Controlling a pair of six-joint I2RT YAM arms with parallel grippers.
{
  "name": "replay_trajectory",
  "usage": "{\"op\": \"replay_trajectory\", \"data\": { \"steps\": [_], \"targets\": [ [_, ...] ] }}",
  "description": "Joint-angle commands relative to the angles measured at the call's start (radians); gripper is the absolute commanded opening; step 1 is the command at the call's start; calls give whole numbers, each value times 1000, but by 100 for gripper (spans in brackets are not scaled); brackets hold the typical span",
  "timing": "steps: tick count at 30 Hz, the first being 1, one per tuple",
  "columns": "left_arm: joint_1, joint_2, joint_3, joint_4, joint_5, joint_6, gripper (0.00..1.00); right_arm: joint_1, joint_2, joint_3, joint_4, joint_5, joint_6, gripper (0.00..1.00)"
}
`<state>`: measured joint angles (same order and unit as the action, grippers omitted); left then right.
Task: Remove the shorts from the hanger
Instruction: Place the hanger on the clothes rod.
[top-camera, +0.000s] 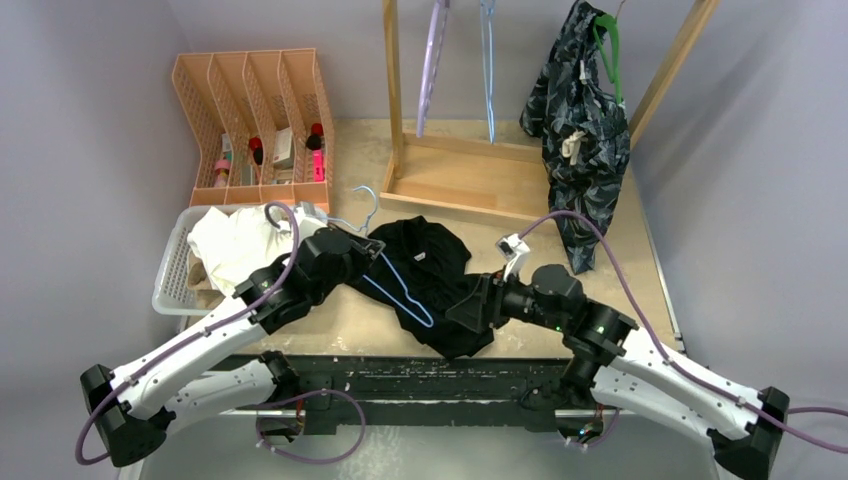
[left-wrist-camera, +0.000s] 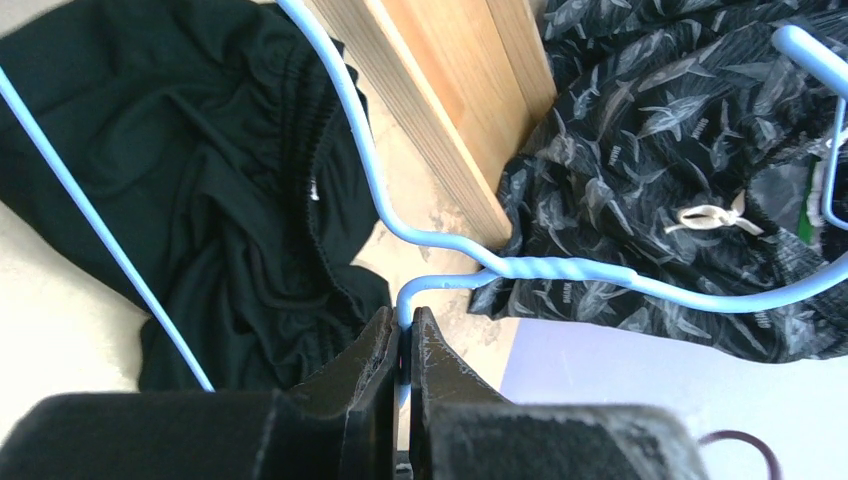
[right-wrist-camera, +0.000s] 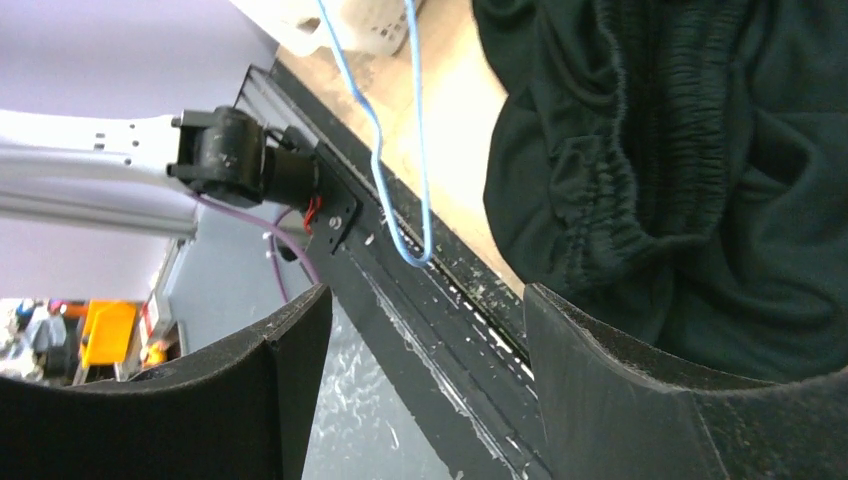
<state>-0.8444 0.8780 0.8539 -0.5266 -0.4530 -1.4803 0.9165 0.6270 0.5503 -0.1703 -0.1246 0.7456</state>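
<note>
The black shorts lie crumpled at the table's middle, and a light blue wire hanger runs across them. My left gripper is shut on the hanger's wire just below its twisted neck, with the black shorts to its left. My right gripper stands open and empty over the right part of the black shorts, beside their waistband; the hanger's corner hangs ahead of it. Dark patterned shorts hang on a green hanger. White shorts lie in a basket.
A white basket stands at the left, with an orange divided rack behind it. The wooden hanging frame holds a purple hanger and a blue hanger. A black rail lines the near table edge.
</note>
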Motion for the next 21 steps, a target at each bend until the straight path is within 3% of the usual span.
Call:
{"op": "replay_trajectory", "data": {
  "steps": [1,7,21],
  "targets": [
    [2,11,0,107,56,-105,0,4,53,-10,185,-128,-59,72],
    [2,34,-3,123,114,-229,0,5,107,-68,360,-161,-122,72],
    [3,44,38,120,128,-237,0,8,246,43,225,-115,-348,56]
  ]
}}
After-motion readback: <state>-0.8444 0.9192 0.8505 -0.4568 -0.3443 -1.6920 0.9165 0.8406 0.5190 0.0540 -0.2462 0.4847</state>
